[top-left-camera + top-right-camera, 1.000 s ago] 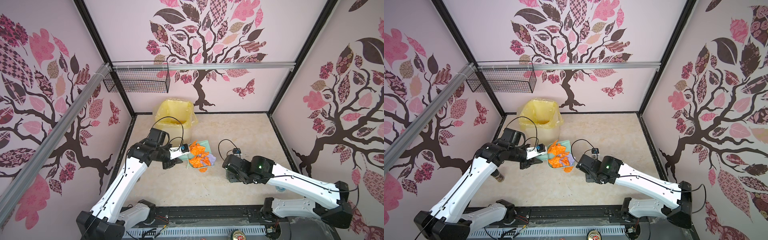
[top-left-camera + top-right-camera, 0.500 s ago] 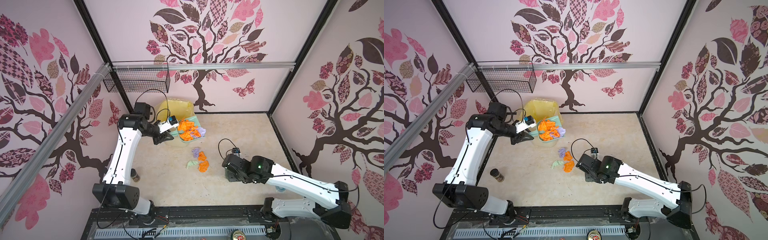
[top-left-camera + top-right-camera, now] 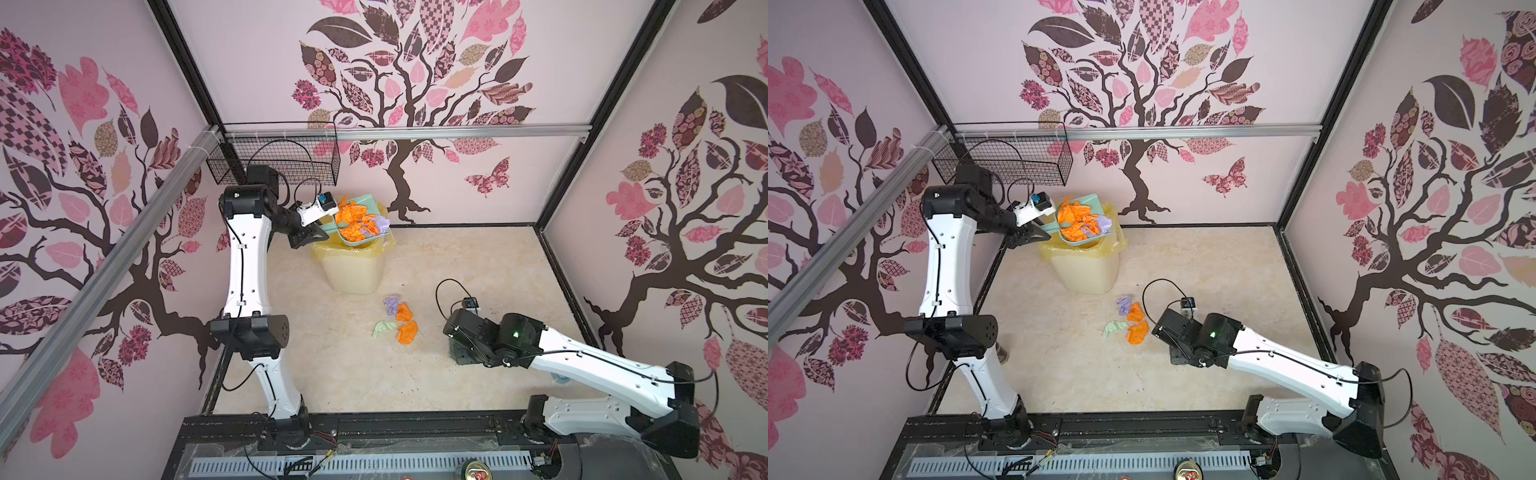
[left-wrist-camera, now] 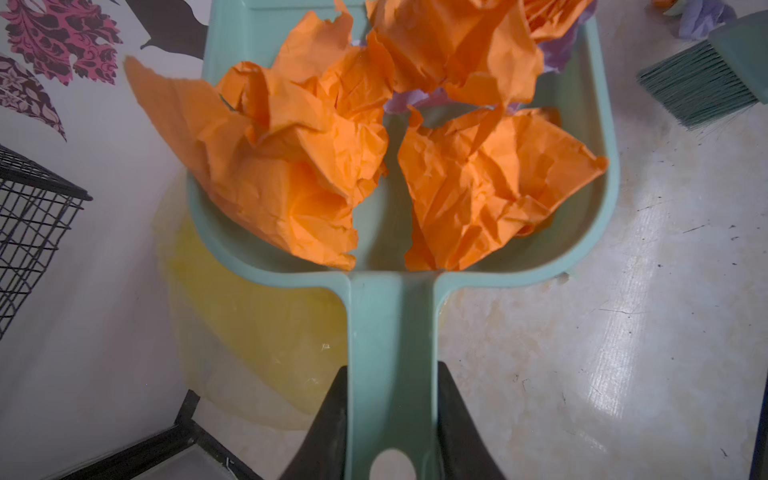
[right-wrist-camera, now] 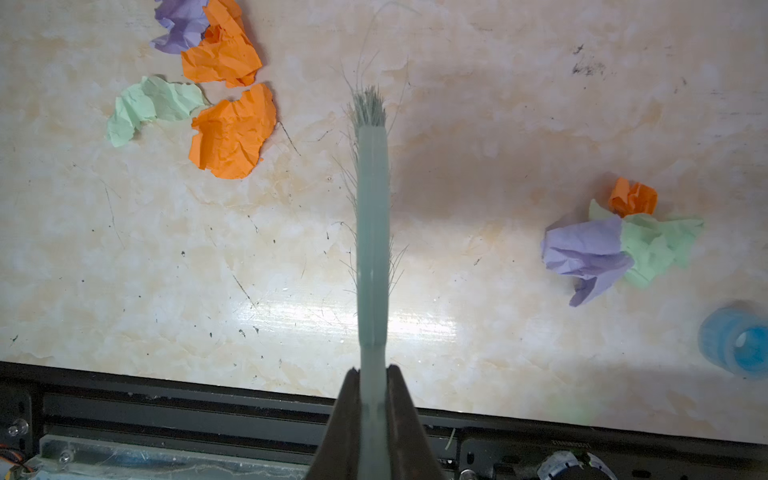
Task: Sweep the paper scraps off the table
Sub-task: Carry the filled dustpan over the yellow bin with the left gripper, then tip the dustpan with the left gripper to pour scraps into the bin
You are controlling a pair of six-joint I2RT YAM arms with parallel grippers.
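Lying on the robot's side of the yellow-bagged plastic bin [image 3: 353, 270], a small cluster of crumpled orange, lavender and pale green paper scraps [image 3: 398, 320] sat loose on the beige marble-patterned table [image 3: 478, 266]. A second clump [image 5: 615, 245] showed only in the right wrist view, with the teal bristle brush [image 5: 372, 228] standing between the two. Many more scraps [image 4: 291, 166], mostly orange, were heaped in the teal plastic dustpan [image 3: 348, 240], which hung over the bin's mouth.

The left gripper [image 4: 391, 370] was clamped on the dustpan's flat handle, one black finger on each side. Its arm rose tall beside the bin, with the wrist reaching level toward the bin's rim. The right gripper [image 5: 372, 370] was pinched tight on the brush's thin handle. That arm stretched low over the table, well apart from the bin, with the bristles pointing down at the surface.

Fine scratches and dark specks marked the tabletop, which a black frame [image 3: 557, 266] edged. Pink tree-patterned walls [image 3: 498, 62] enclosed it on three sides. An empty-looking black wire basket [image 3: 274, 166] hung on the wall above and behind the bin. A small blue cap [image 5: 735, 345] lay near the second clump. The pan hid what the bin held.
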